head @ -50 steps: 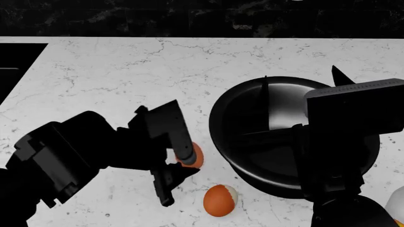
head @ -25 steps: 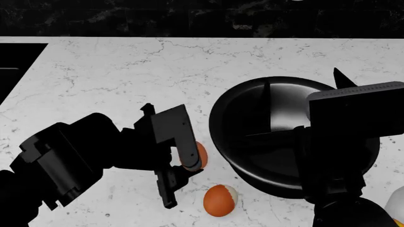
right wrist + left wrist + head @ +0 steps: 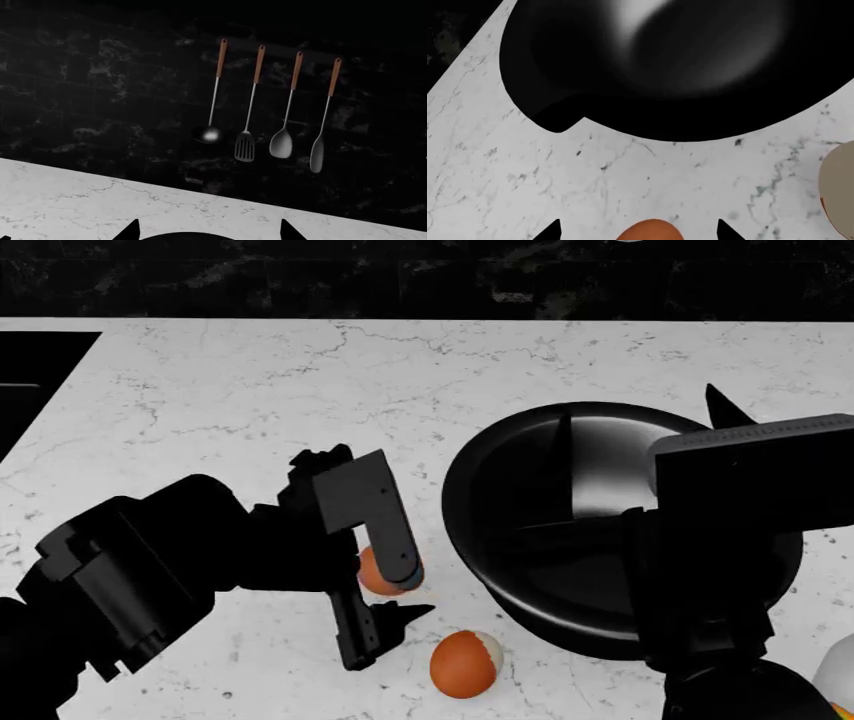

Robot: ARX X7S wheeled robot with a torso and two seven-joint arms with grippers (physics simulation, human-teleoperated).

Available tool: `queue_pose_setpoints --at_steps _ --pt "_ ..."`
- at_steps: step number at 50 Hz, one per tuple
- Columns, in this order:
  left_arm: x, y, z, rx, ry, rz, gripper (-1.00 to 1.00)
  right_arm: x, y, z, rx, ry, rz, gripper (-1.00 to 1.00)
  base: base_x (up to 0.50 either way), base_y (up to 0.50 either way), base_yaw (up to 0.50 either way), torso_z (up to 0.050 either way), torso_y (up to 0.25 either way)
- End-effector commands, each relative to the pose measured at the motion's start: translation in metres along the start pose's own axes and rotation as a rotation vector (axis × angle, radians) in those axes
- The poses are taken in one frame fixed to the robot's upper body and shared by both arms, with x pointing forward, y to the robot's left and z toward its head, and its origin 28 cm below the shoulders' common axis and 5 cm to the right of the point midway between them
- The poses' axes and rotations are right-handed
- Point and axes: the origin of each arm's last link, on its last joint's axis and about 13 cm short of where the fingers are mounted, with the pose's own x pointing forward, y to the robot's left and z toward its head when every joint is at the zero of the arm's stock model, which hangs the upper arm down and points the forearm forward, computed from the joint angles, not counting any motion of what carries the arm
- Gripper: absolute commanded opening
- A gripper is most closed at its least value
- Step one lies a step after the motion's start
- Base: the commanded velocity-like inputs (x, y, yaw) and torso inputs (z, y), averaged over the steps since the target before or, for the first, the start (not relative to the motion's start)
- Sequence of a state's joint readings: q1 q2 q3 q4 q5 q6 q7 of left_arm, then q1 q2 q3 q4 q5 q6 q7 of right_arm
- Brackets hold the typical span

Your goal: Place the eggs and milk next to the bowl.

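Head view: my left gripper point(image 3: 387, 592) spread wide around egg point(image 3: 375, 571), not clamped; bowl point(image 3: 534, 490) at 3 o'clock, second egg point(image 3: 466, 664) at 5. Right gripper state: open, empty.

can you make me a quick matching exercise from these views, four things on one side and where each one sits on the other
Things:
1. egg with whitish patch
2. plain orange egg
3. bowl
4. hanging utensils

Places:
A. on the dark wall behind the counter
B. between the jaws of the left gripper
C. loose on the marble, nearer the robot than the bowl's rim
D. on the counter, partly hidden by the right arm

Pairs: 1-C, 2-B, 3-D, 4-A
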State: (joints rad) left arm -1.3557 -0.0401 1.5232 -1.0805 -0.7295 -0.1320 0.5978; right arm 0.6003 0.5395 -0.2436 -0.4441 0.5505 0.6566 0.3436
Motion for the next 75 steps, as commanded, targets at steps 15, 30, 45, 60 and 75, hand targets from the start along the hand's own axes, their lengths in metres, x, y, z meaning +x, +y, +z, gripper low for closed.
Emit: queue_pose_setpoints --at_steps 15,30,45,60,75 --pt "0.001 0.004 0.009 0.002 -0.022 -0.027 1.00 0.000 -0.002 0.007 0.018 -0.025 0.004 1.00 0.00 0.00 0.00 0.000 0.000" --pt "-0.006 0.012 0.001 0.008 0.003 -0.005 1.00 0.000 -0.001 0.009 0.017 -0.032 0.006 1.00 0.00 0.00 0.00 0.000 0.000" --pt "-0.010 0.016 -0.009 0.012 -0.002 -0.017 1.00 -0.004 -0.001 0.011 0.021 -0.042 0.002 1.00 0.00 0.00 0.00 0.000 0.000" --pt "-0.022 0.014 -0.015 -0.005 -0.020 -0.028 1.00 -0.004 0.000 0.012 0.026 -0.050 0.005 1.00 0.00 0.00 0.00 0.000 0.000" --pt "-0.042 0.003 -0.021 -0.025 -0.040 -0.038 1.00 -0.002 0.001 0.013 0.028 -0.054 0.011 1.00 0.00 0.00 0.00 0.000 0.000"
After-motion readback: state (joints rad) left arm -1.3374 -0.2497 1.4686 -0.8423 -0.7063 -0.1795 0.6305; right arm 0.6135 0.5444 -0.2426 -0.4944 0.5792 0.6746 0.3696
